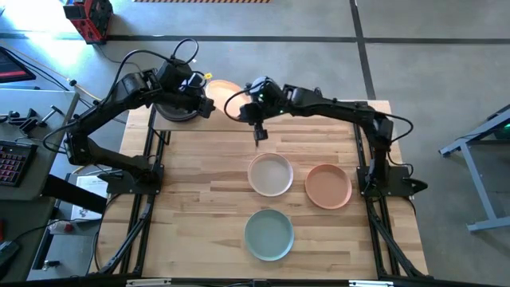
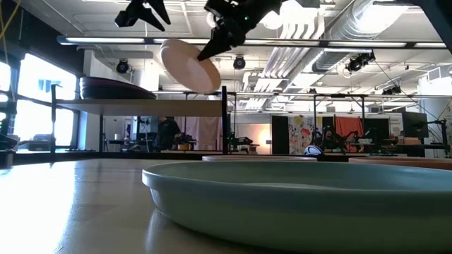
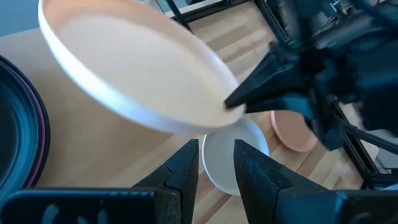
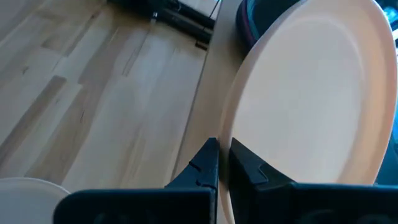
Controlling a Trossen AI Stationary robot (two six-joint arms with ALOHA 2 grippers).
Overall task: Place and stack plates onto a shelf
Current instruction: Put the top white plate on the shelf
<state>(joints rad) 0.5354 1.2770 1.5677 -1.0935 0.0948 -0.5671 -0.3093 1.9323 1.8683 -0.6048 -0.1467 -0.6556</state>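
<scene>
A beige plate (image 4: 311,106) is held tilted in the air by its rim, pinched in the right gripper (image 4: 222,163) above the shelf (image 2: 141,107), beside stacked dark plates (image 1: 177,108). The left gripper (image 3: 217,163), slightly parted and empty, is positioned just beside it.

A round, shallow beige plate (image 3: 134,74) is held tilted at upper left, its rim pinched by the right gripper (image 3: 233,107). The left gripper (image 3: 216,163) is seen open at bottom centre.
</scene>
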